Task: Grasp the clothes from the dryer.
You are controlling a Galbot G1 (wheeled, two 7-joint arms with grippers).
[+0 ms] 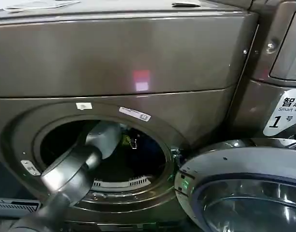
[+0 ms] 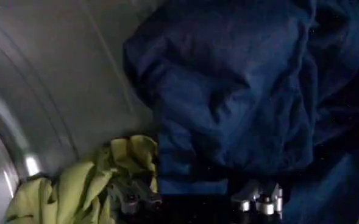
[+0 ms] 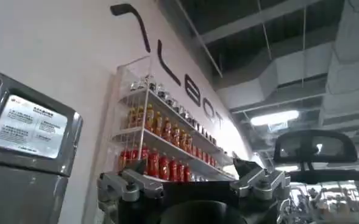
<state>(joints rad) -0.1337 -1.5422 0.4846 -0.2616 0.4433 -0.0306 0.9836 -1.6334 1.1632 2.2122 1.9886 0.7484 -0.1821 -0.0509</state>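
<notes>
left arm (image 1: 75,169) in dryer (image 1: 138,58) port — door (image 1: 244,188) right | clothes (image 2: 240,91) inside

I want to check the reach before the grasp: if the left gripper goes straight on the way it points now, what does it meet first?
Most likely the dark blue garment inside the dryer: it lies straight ahead of the open left gripper. The yellow-green cloth lies off to one side. Depth is hard to judge.

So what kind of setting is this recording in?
Probably a laundry corner in a showroom or lab. The dryer stands with its door open beside a second machine, clothes lie in the drum, and a wall shelf of bottled drinks hangs nearby.
</notes>
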